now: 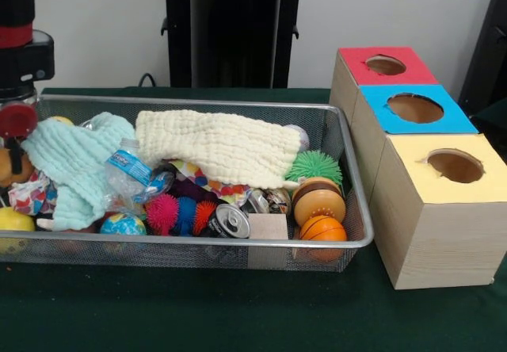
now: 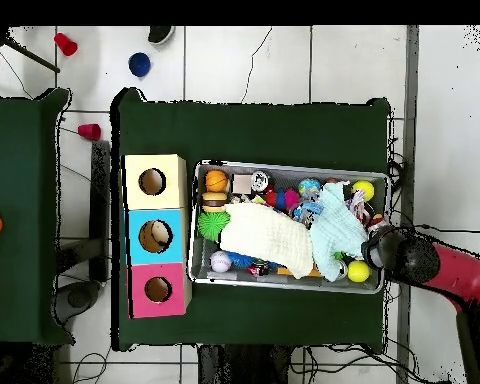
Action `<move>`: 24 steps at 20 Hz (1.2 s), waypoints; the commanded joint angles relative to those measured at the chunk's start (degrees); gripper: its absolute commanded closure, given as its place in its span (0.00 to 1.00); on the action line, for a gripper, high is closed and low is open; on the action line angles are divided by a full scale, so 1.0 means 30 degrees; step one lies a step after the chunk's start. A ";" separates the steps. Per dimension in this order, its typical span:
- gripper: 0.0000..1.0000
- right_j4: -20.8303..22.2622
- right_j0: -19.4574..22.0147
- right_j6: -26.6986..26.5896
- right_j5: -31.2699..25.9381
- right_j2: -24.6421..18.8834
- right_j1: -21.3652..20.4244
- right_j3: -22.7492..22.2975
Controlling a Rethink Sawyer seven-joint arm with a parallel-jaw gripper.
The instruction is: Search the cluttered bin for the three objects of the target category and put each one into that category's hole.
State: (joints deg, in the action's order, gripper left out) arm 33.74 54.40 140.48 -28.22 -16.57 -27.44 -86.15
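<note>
Nearest the front camera, the green cloth surface [image 1: 238, 312] runs bare up to the wire-mesh bin [image 1: 198, 245], a long shallow basket with a rounded metal rim. Along the bin's near wall lie a yellow ball [image 1: 14, 220], a small globe ball [image 1: 122, 224], spiky pink, blue and red rubber balls [image 1: 163, 212], a drinks can [image 1: 229, 220] on its side, a small wooden block [image 1: 268, 227] and an orange basketball-patterned ball [image 1: 322, 228]. Just behind that ball sits a tan and brown rounded toy [image 1: 318, 198], with a green spiky ball [image 1: 314, 165] beyond it. A crumpled plastic bottle [image 1: 131, 175] lies between a mint knitted cloth [image 1: 75, 162] and a cream knitted cloth [image 1: 218, 146], which cover the middle of the bin. No fuzzy plush toy can be made out clearly.

Beside the bin stand three wooden boxes: yellow-topped [image 1: 444, 209] nearest, then the blue-topped box with its round hole [image 1: 415, 108], then the red-topped box [image 1: 384, 65].

At the bin's far end corner the gripper [image 1: 16, 118] hangs just above the clutter; I cannot tell how its jaws are set.
</note>
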 commanded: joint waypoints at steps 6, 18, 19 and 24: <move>1.00 -0.0428 -0.0847 -0.3912 -0.2020 -0.1463 -0.5389 -0.2284; 1.00 -0.2690 -0.1709 -0.3329 -0.4536 -0.1670 -0.8005 -0.3726; 1.00 -0.2857 -0.1956 -0.2983 -0.4501 -0.1498 -0.8199 -0.4004; 1.00 -0.3487 -0.3591 -0.0725 -0.4228 -0.0409 -0.8995 -0.5210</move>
State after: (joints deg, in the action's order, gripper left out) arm 26.15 48.33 140.48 -33.99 -16.64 -51.32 -92.10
